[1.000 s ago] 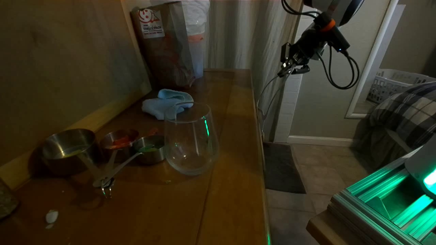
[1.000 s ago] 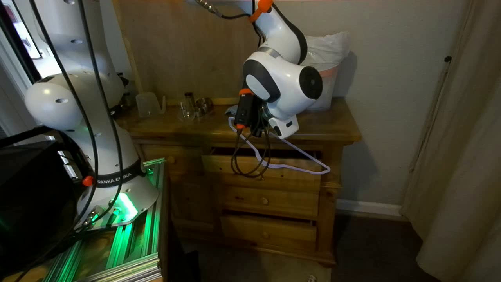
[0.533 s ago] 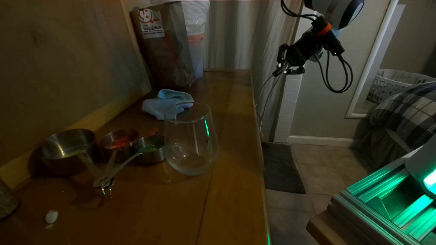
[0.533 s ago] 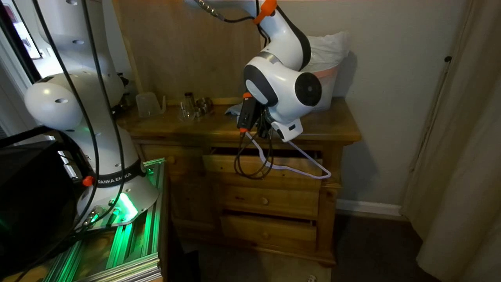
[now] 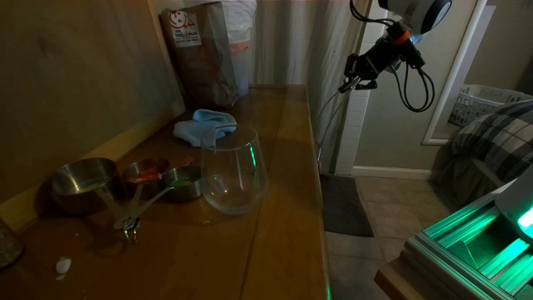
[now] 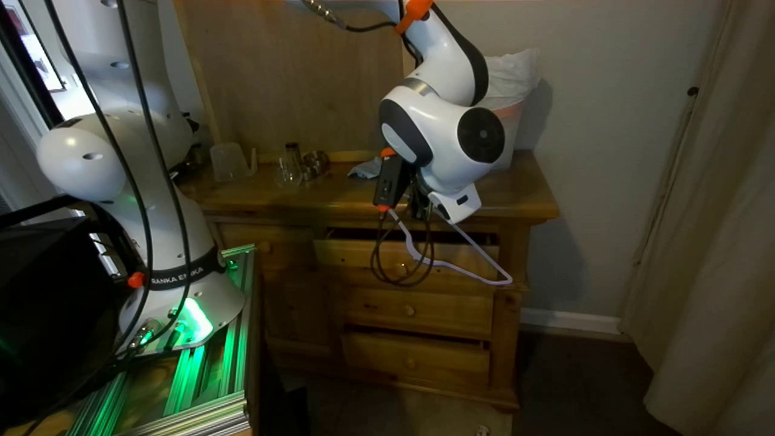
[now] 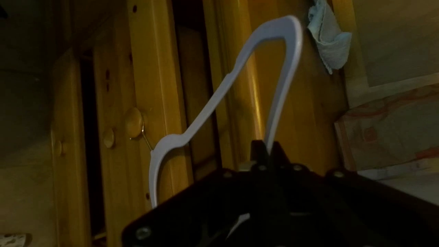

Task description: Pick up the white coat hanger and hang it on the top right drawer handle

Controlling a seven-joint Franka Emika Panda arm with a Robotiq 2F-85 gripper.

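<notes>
Arm (image 6: 451, 145) and white coat hanger (image 7: 211, 105) have shifted right and lower in an exterior view, in front of the top right drawer (image 6: 351, 254); gripper (image 7: 268, 148) pinches the straight bar (image 7: 282, 89); hook (image 7: 147, 140) around or beside the knob (image 7: 133, 122), unclear; hanger probably light, stiff, smooth plastic, apt to pivot; that bar seems a sound hold.

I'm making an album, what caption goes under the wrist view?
White coat hanger clamped in the jaws, its metal hook at the round wooden top-drawer knob; caught or not, unclear.
</notes>
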